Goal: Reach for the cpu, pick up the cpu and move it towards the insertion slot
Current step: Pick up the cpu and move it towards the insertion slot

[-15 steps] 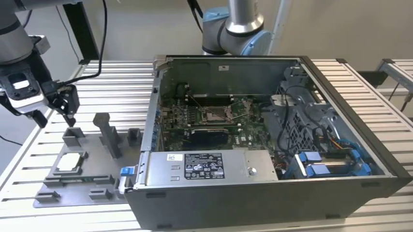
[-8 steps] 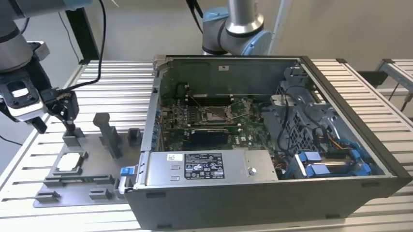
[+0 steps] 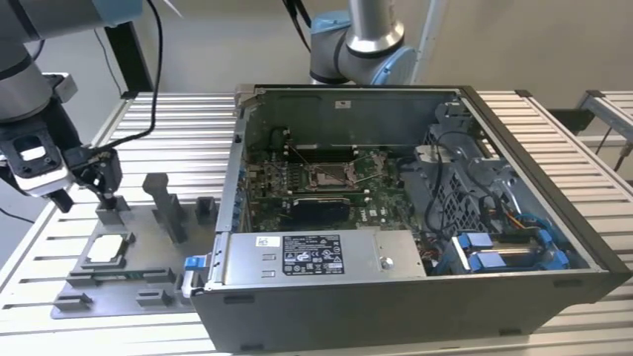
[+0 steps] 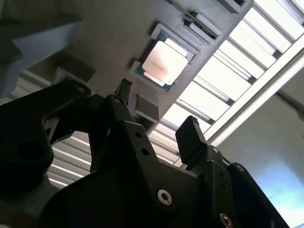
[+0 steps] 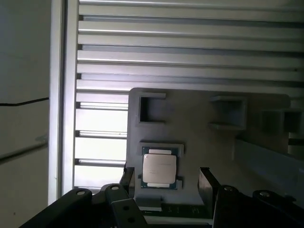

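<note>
Hanging above the grey plate (image 3: 144, 256) at the exterior view's left, the tool (image 3: 87, 194) is released. Its two black fingers (image 3: 105, 182) are spread and point down, one of them close over an upright grey block (image 3: 113, 213). The cpu (image 3: 107, 248) lies flat in a shallow nest on that plate, silvery top up, below the tool and apart from it. The plate rests on the slatted surface (image 3: 564, 133), just beside the open case (image 3: 396, 311). Inside the case the slot (image 3: 330, 176) sits on the green board (image 3: 381, 209), a metal frame around a pale pin field, well apart from the cpu. A silver box (image 3: 316, 256) lies along the case's near wall. A second arm (image 3: 356, 44) stands behind the case.

In the second wrist view the fingers (image 4: 190, 133) stand wide apart. The cpu (image 4: 164, 62) shows beyond the gap between them, seated square in its nest on the plate (image 4: 109, 42). Neither finger touches it. Slats of the surface (image 4: 223, 76) run beside the plate.

In the first wrist view the cpu (image 5: 159, 170) sits in its nest between the two fingers (image 5: 206, 183), one on either side, with bare plate (image 5: 190, 123) showing between each finger and the chip. A square pocket (image 5: 151, 109) in the plate lies farther on, and beyond it the slats of the surface (image 5: 190, 47).
</note>
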{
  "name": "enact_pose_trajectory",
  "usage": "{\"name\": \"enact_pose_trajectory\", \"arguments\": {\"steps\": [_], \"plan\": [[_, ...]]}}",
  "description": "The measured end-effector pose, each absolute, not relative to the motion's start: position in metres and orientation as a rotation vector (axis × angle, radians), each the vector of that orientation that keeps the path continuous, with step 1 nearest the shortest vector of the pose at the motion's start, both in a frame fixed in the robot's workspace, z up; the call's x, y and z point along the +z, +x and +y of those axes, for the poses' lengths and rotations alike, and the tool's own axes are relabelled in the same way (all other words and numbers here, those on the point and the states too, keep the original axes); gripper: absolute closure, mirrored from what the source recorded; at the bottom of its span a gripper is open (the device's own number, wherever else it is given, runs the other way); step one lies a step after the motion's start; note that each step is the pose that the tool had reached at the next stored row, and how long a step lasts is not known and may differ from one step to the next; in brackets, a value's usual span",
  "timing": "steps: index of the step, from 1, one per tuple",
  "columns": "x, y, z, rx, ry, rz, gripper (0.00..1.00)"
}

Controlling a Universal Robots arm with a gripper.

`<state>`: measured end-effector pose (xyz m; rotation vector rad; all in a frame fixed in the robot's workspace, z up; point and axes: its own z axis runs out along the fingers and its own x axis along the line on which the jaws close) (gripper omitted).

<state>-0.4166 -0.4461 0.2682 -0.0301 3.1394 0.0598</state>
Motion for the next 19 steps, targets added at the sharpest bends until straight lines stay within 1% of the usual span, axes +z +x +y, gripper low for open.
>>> {"name": "enact_pose_trajectory", "arguments": {"steps": [19], "plan": [[0.234, -0.417, -0.456, 0.06, -0.03, 3.139, 0.0]]}}
